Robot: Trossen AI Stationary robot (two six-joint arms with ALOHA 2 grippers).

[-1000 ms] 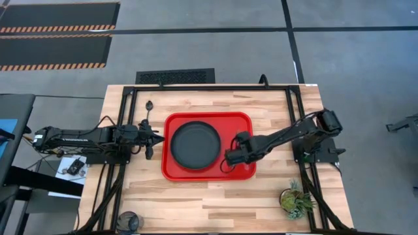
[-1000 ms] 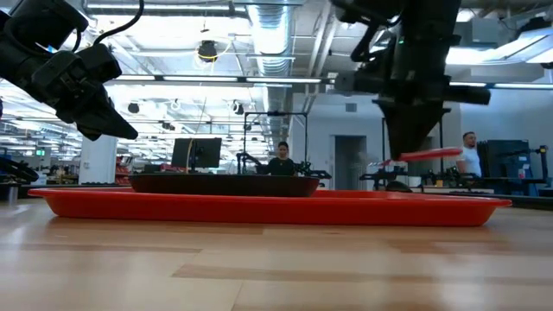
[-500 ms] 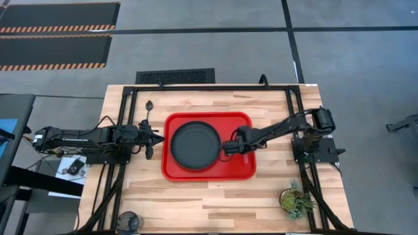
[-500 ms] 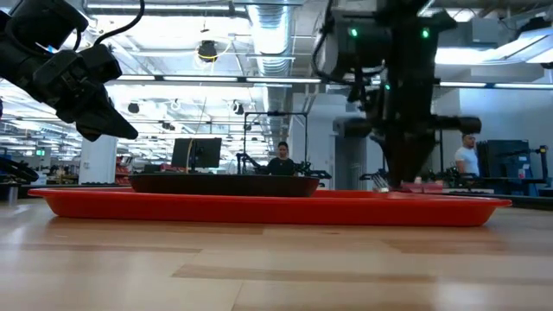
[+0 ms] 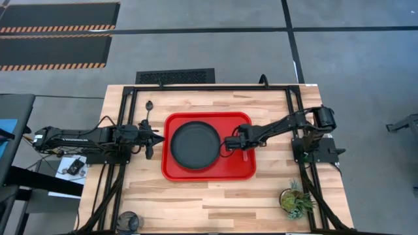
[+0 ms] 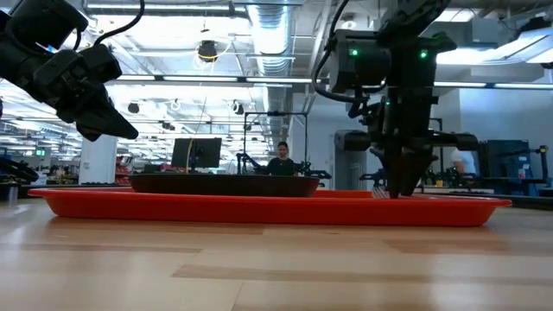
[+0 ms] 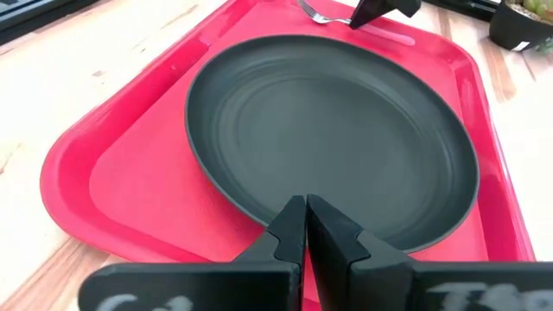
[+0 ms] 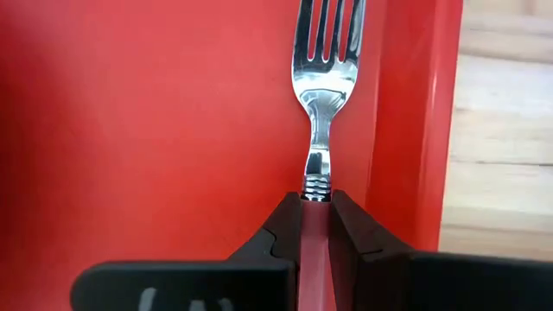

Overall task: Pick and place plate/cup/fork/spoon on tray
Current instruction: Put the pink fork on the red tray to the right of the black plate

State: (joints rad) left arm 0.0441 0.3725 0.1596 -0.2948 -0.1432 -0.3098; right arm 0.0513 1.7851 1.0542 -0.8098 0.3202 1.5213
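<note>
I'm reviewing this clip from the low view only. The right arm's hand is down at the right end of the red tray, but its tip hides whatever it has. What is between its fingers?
Observer: The right hand is shut on the red handle of the silver-tined fork. The fork's tines lie along the raised rim of the flat red plastic tray.
Operator: And the other hand, high on my left, is it carrying anything?
Observer: No. The left hand is shut and empty. It hovers just outside the tray's edge, pointing at the round dark grey plate.
</note>
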